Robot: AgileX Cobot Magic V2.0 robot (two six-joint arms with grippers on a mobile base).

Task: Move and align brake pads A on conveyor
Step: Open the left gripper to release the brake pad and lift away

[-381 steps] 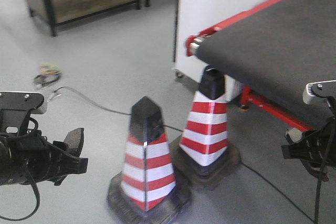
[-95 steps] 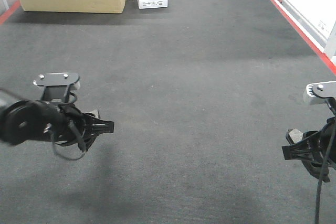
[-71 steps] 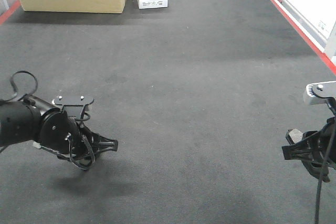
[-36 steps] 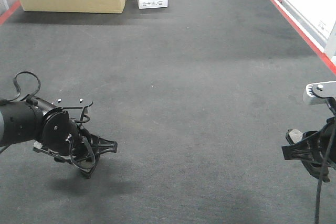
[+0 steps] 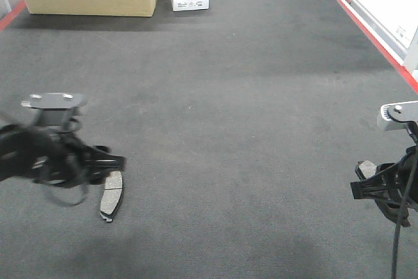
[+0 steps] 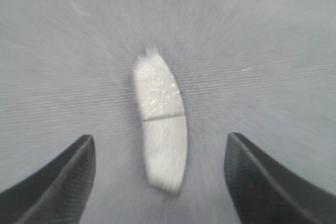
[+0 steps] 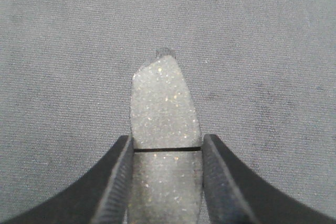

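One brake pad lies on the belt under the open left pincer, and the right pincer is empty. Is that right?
No: the right pincer is shut on a brake pad, as the right wrist view shows. The other pad does lie on the conveyor under the open left pincer.

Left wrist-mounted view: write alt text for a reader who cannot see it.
A pale grey brake pad with a centre groove lies flat on the grey felt-like conveyor; the image is blurred. The left gripper has its jaws wide open, one on each side of the pad, touching nothing.
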